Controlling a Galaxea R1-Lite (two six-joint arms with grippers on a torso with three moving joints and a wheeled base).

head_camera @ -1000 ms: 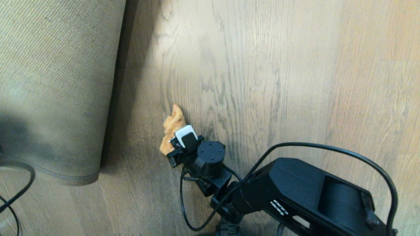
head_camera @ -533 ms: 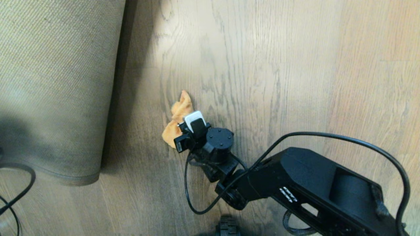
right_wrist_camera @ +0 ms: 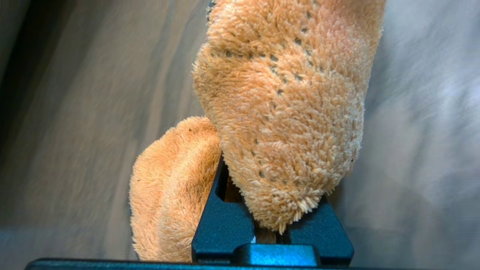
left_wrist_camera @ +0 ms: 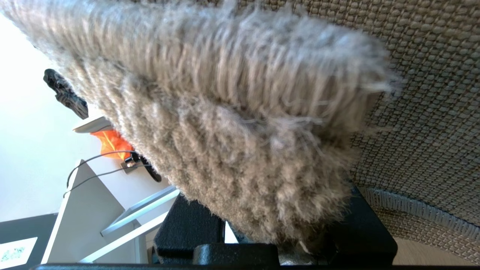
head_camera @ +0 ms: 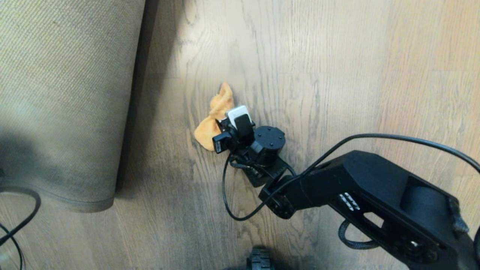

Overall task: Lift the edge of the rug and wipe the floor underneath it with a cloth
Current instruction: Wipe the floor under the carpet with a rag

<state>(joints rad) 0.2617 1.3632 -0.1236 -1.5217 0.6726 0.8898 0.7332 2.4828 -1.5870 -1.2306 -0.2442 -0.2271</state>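
The rug is folded back at the left, its beige woven backing (head_camera: 63, 93) facing up and the bound rug edge (head_camera: 86, 204) curling near me. My left gripper (left_wrist_camera: 277, 225) is outside the head view. In its wrist view it is shut on the rug edge, with grey pile (left_wrist_camera: 243, 150) filling the space between the black fingers (left_wrist_camera: 187, 225). My right gripper (head_camera: 225, 129) reaches over the bare floor (head_camera: 337, 75) to the right of the fold. It is shut on the orange-tan cloth (head_camera: 213, 123). The fluffy cloth (right_wrist_camera: 285, 112) bulges out past the right gripper (right_wrist_camera: 268, 204) and lies on the planks.
A dark shadow strip (head_camera: 142, 93) runs along the fold. Black cables (head_camera: 22, 213) loop on the floor at the near left. A black part of my base (head_camera: 260, 260) shows at the near edge. Wood-grain planks stretch to the right and far side.
My right gripper has pushed the cloth across the floor, away from me and slightly to the right. The lifted rug and the left gripper's hold look the same.
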